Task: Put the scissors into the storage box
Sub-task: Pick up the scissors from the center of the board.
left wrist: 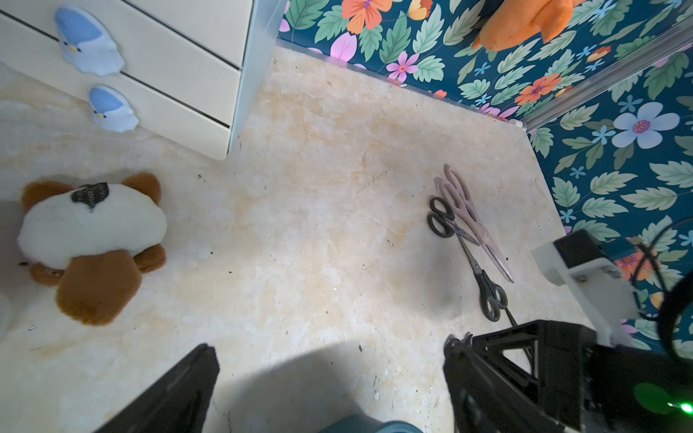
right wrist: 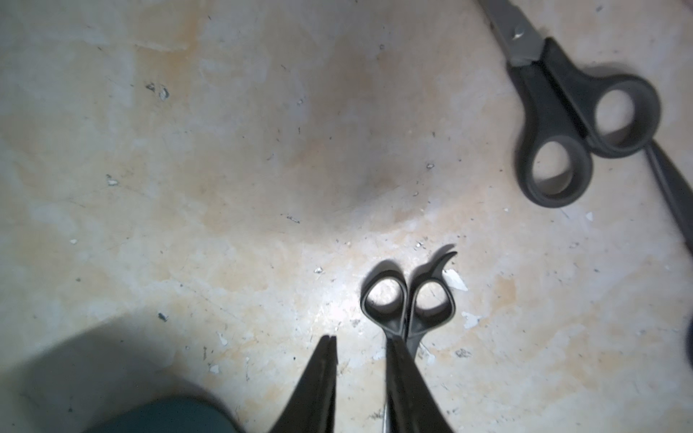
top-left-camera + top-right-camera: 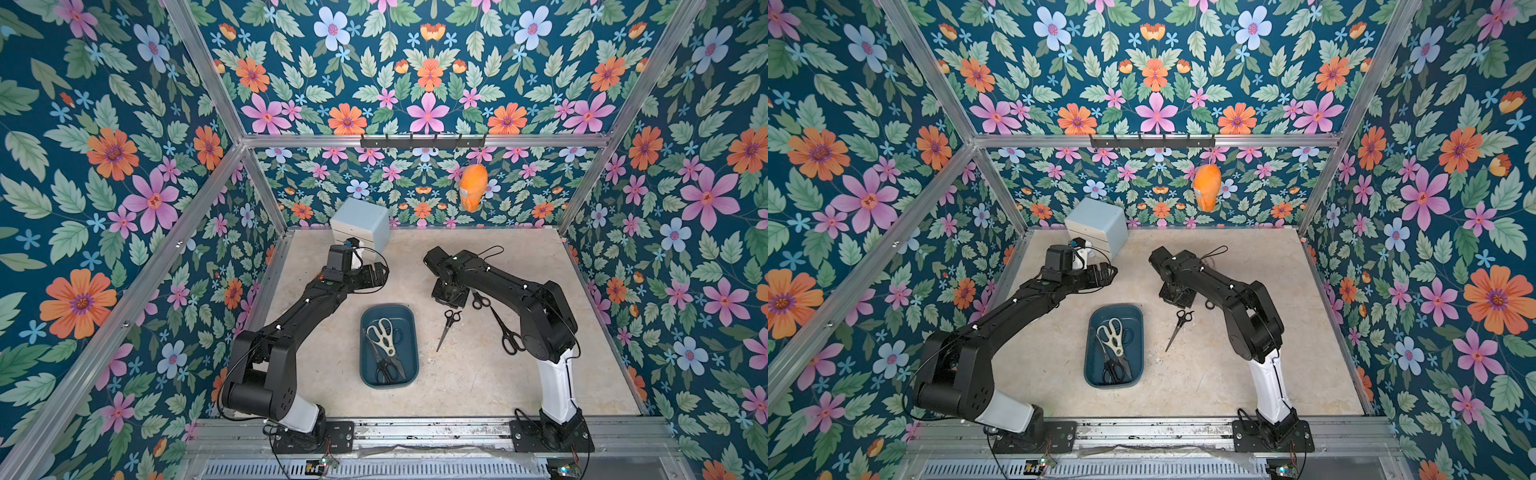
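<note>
The dark teal storage box (image 3: 363, 345) lies mid-table in both top views, with cream-handled scissors (image 3: 384, 332) and black-handled scissors (image 3: 386, 365) inside. A small pair of black scissors (image 3: 449, 328) lies on the table right of the box. My right gripper (image 2: 362, 345) hangs just over its handles (image 2: 408, 303), slightly open, with bare table between the fingers and one finger overlapping the shank. More black scissors (image 3: 505, 332) lie further right, partly under the right arm. My left gripper (image 1: 330, 352) is wide open and holds nothing, behind the box.
A light-blue drawer cabinet (image 3: 361, 222) stands at the back left, with a brown-and-white plush toy (image 1: 90, 243) near it. An orange plush (image 3: 471, 187) hangs on the back wall. Pale pink scissors (image 1: 468, 213) and black scissors (image 1: 487, 288) lie near the right arm.
</note>
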You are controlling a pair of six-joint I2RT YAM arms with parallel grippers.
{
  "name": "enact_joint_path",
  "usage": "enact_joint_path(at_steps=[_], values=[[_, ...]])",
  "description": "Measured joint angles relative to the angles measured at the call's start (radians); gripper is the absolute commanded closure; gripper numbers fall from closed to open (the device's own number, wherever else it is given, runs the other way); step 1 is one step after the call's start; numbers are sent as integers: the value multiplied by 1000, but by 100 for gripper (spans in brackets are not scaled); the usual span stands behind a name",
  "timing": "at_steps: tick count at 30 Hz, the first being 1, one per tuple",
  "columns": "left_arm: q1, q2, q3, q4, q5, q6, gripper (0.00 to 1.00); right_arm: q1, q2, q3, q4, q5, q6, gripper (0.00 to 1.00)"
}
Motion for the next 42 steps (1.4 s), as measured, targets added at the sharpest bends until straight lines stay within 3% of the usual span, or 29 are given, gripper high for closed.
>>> enact_joint_path(at_steps=[24, 27, 32, 42], values=[[2, -3, -4, 3, -36, -1, 1, 0, 46, -93, 81, -38, 59, 80], [3, -3, -4, 3, -36, -1, 1, -3, 51, -96, 87, -45, 69, 84], [7, -4, -4, 3, -40, -1, 1, -3, 56, -122, 116, -54, 103, 100], [30, -24, -12, 5, -43, -5, 1, -6, 33, -157, 156, -60, 112, 100]])
